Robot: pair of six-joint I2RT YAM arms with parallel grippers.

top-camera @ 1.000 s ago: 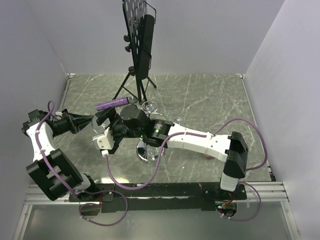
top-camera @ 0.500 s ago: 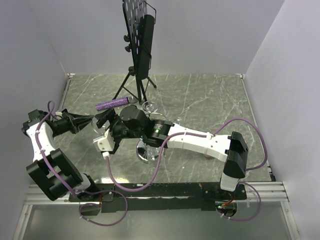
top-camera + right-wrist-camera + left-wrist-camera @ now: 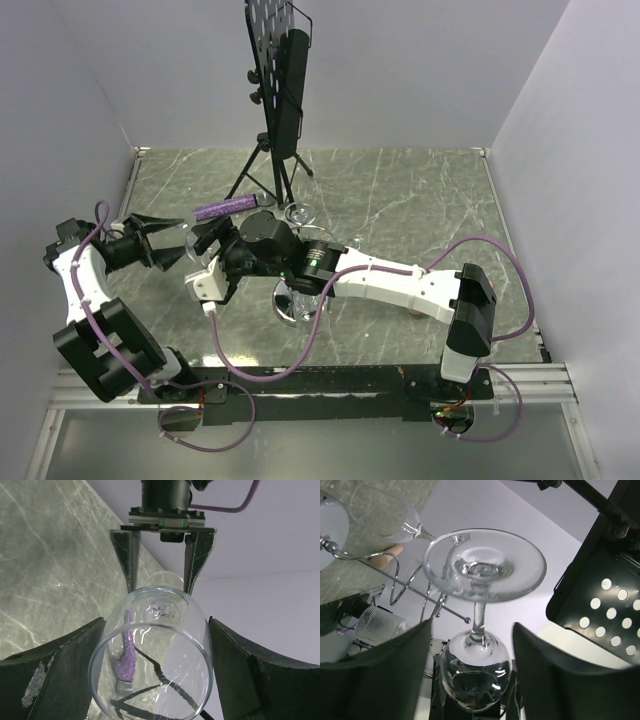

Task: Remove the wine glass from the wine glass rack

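A clear wine glass lies sideways in the air, its foot towards the left wrist camera. My right gripper is shut on its bowl, with a pad against each side. My left gripper is open, its fingers standing apart on either side of the stem and bowl without touching. From above, both grippers meet at the left of the table, the left gripper facing the right gripper. The chrome wine glass rack stands behind, its base under the right arm.
Another glass hangs on the rack. A black perforated music stand on a tripod rises at the back. A purple glittery stick lies on the marble table. White walls close in on the left, right and back.
My left gripper has opened and let go of the glass. My right gripper's fingers have come in onto the bowl. Neither arm has shifted much.
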